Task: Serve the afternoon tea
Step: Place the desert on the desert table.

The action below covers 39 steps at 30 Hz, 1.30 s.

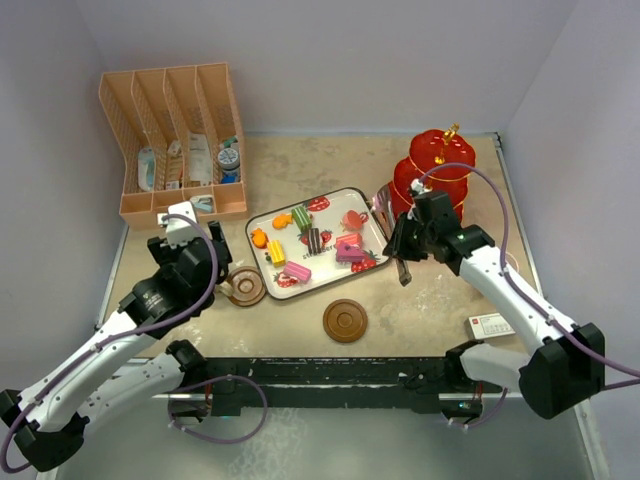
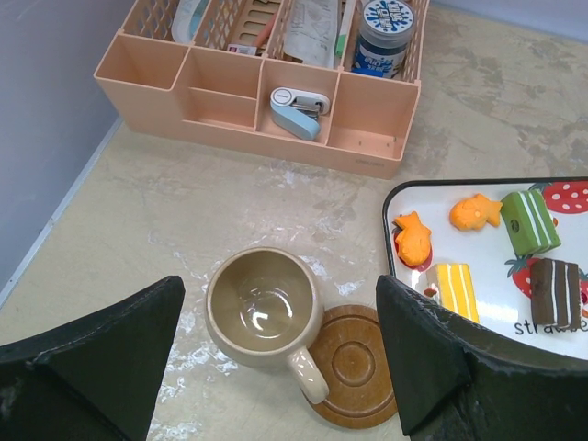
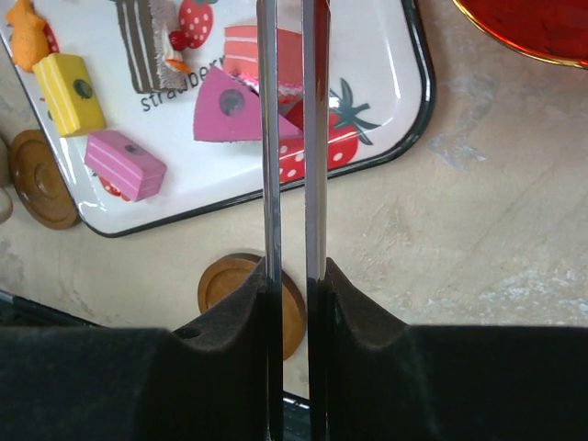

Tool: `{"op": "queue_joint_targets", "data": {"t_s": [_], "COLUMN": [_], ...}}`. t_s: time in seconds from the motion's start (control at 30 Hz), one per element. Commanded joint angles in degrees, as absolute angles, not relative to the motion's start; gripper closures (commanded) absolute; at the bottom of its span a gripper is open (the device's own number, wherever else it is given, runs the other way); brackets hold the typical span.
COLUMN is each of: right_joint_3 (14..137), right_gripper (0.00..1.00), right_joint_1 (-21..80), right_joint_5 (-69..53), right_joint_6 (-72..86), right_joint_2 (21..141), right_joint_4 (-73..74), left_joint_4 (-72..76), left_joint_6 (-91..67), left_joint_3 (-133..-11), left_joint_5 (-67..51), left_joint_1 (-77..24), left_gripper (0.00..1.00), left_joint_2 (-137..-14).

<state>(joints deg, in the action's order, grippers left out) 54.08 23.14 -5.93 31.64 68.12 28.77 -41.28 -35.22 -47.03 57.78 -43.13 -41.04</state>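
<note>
The toy cakes (image 1: 313, 238) lie on the white tray (image 3: 367, 55) at the middle of the bench (image 1: 430, 320). The red three-tier stand (image 1: 437, 165) stands toward the far right corner, and the tan mug (image 2: 262, 308) sits just left of the tray with its handle over the rim of one brown saucer (image 2: 354, 367); the other saucer (image 1: 345, 321) lies near the front edge. I have the left end effector (image 2: 280, 289) wide open above the mug, gripping nothing, and the right end effector (image 3: 292, 276) clamped on the metal tongs (image 3: 266, 138), which are at the tray's right edge.
</note>
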Motion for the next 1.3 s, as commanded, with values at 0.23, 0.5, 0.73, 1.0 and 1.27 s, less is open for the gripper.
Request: {"op": "queue_joint_targets", "data": {"t_s": [0.23,0.5,0.73,1.0,1.27], "right_joint_3": [48.1,46.4,45.3,43.5,42.8], "right_gripper": [0.84,0.84,0.85,0.85,0.84], "right_joint_1": [17.5,14.7,13.7,13.1,11.6], "right_joint_5": [-5.3,-6.3,-6.3,-7.3,-7.0], "right_joint_6": [31.7,32.9,37.6,39.7,38.7], "right_joint_2": [68.2,70.8,72.2,76.5,80.7], "right_joint_4": [23.6,17.9,11.0,2.5,-5.3], "left_joint_4": [-40.0,-40.0,-40.1,-40.1,-39.9], "left_joint_6": [-34.1,-34.1,-34.1,-34.1,-33.8], "left_joint_3": [-47.3,-47.3,-47.4,-47.2,-47.4], "left_joint_5": [58.0,57.9,57.9,58.0,57.5], "left_joint_1": [-43.0,-43.0,-43.0,-43.0,-43.0], "left_gripper": [0.17,0.17,0.17,0.17,0.17], "left_joint_2": [-40.9,-41.1,-41.0,-41.5,-42.9]}}
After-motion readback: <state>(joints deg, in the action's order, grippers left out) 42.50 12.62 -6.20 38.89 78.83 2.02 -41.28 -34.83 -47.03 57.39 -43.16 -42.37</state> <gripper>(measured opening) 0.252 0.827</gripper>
